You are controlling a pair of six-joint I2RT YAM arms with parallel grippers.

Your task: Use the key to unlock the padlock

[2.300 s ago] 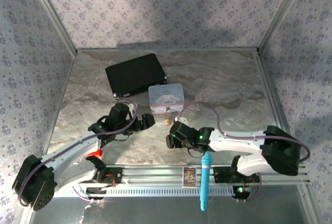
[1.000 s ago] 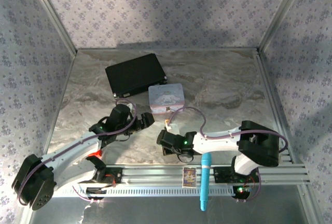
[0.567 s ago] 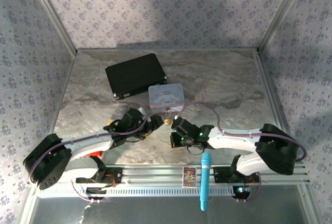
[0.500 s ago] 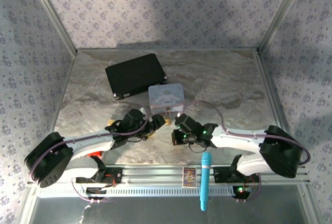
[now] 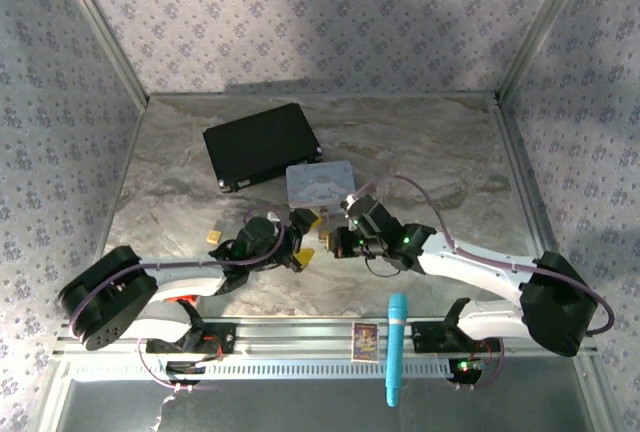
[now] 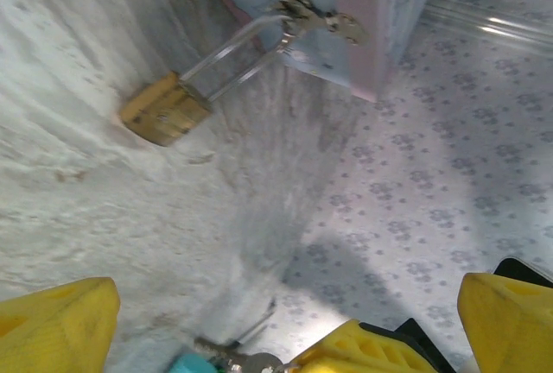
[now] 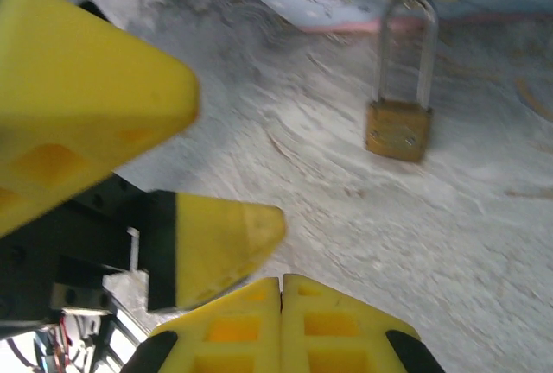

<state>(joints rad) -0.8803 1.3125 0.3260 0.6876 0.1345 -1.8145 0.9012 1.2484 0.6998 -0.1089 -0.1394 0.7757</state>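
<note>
**Step in hand:** approach to the lock; the key is not yet inserted.

**Padlock:** The padlock (image 6: 164, 110) lies with its brass body flat on the counter (image 6: 69, 183), near the middle and just on the near side of the tin (image 6: 363, 10). Its shackle runs up through the tin's hasp (image 6: 315, 17) and appears closed.

**Left pincer:** The left pincer (image 5: 306, 238) is released, with its yellow fingers spread wide. It faces the padlock without touching it.

**Right pincer:** The right pincer (image 7: 281, 291) is clenched, pads pressed together, and aimed at the padlock from the opposite side. In the left wrist view the small silvery key (image 6: 256, 361) sits at its tip and is judged to be pinched there.

**Next move, as judged:**
- The left pincer needs to close on the brass body to steady it and expose the keyhole.
- The right pincer can then line the key blade up with the keyhole.
- The keyhole face cannot be made out, so alignment is the main risk.
</note>
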